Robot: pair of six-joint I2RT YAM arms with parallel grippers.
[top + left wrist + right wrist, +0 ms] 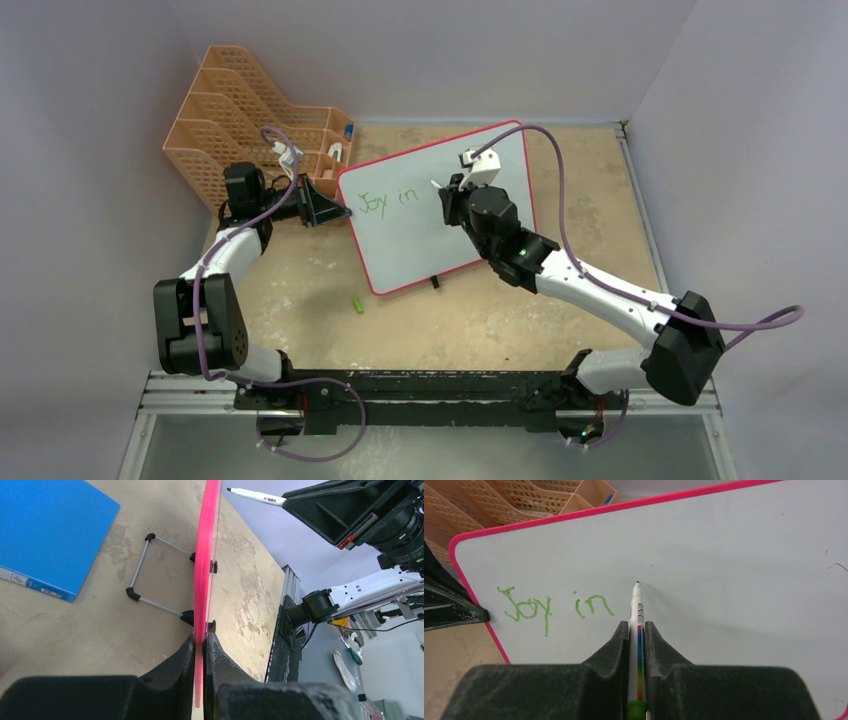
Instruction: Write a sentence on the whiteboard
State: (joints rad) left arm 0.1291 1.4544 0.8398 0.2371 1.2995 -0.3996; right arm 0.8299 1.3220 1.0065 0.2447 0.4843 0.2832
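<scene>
The whiteboard (440, 235), white with a pink frame, stands tilted on the table and bears the green words "Joy in" (388, 199), the sentence as it stands now (554, 607). My left gripper (345, 212) is shut on the board's left edge; in the left wrist view the pink rim (206, 570) runs edge-on between the fingers of the left gripper (202, 639). My right gripper (637, 625) is shut on a white marker (637, 607) with a rainbow stripe. Its tip sits at the board just right of "in". The same marker (255, 496) shows in the left wrist view.
An orange mesh file rack (255, 120) stands behind the left arm. A green marker cap (357, 303) lies on the table in front of the board. A blue folder (47, 535) lies behind the board near its wire stand (150, 570).
</scene>
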